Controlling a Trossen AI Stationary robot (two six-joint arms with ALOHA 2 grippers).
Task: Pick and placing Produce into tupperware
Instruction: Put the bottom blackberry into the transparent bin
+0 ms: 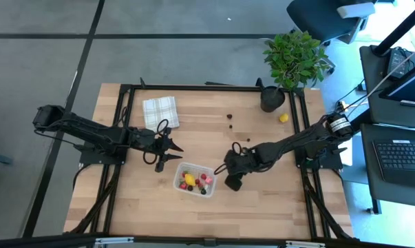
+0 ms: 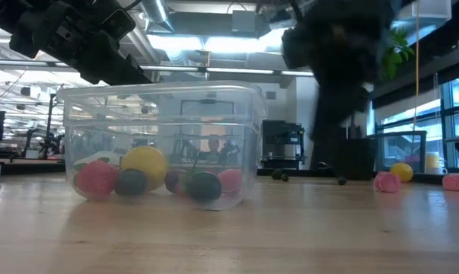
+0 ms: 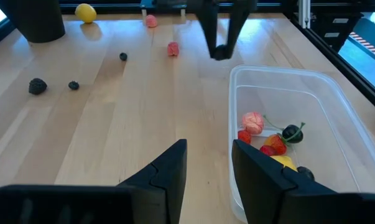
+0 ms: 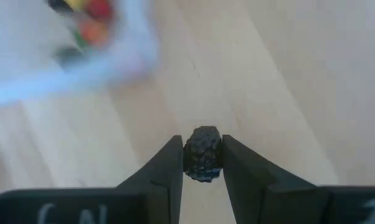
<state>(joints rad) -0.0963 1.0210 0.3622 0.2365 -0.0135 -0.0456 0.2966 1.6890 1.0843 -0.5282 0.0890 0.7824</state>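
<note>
While the right end effector [image 4: 203,155] pinches a dark bumpy berry [image 4: 203,154] just beside the tupperware [image 1: 193,179], the left end effector [image 3: 209,163] waits with nothing in it. Berries look small, light and squishy; squeeze the middle gently.

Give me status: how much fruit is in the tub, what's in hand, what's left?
Done: several pieces, red, pink, yellow and dark, lie in the clear tub. In hand: the right tool is shut on a dark berry beside the tub. Left: a lemon by the plant pot and several loose berries. The left tool waits open beside the tub.
</note>
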